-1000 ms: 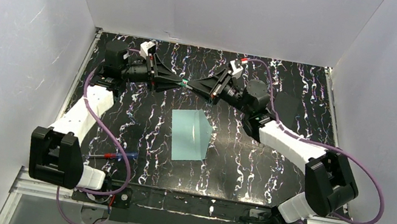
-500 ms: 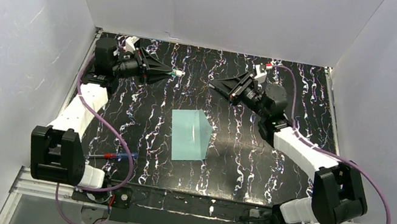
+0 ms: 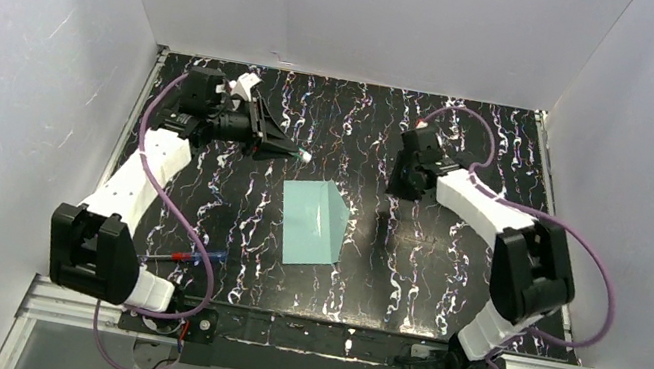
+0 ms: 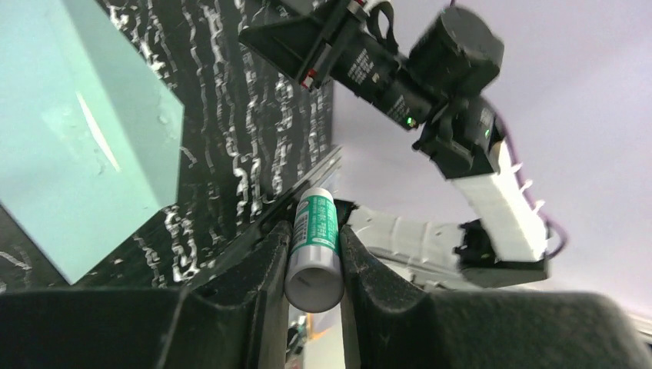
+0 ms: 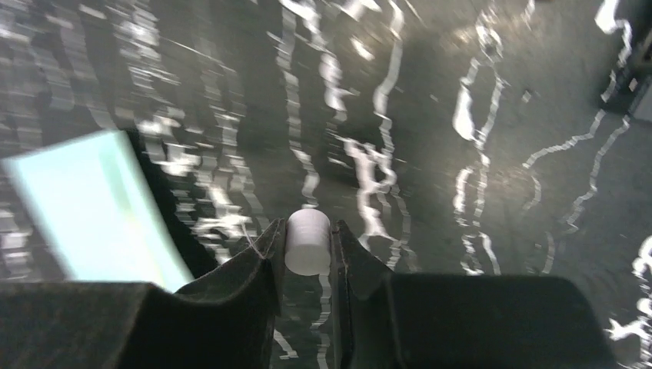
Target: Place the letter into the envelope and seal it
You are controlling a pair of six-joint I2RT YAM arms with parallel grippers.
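The pale teal envelope (image 3: 314, 223) lies in the middle of the black marbled table and also shows as the envelope (image 4: 77, 131) and the envelope (image 5: 92, 207) in the wrist views. The letter is out of view. My left gripper (image 3: 303, 154) hovers just beyond the envelope's far left corner, shut on a green-and-white glue stick (image 4: 314, 250) held between its fingers (image 4: 269, 261). My right gripper (image 3: 395, 189) points down at the table right of the envelope, shut on a small white cap (image 5: 308, 241).
A thin red-and-blue pen-like thing (image 3: 183, 257) lies near the left arm's base. White walls close in the table on three sides. The right arm (image 4: 430, 69) crosses the left wrist view above the glue stick.
The two grippers, met tip to tip at the back centre a second ago, have pulled apart. The left one swung back toward the envelope; the right one turned downward with the cap.
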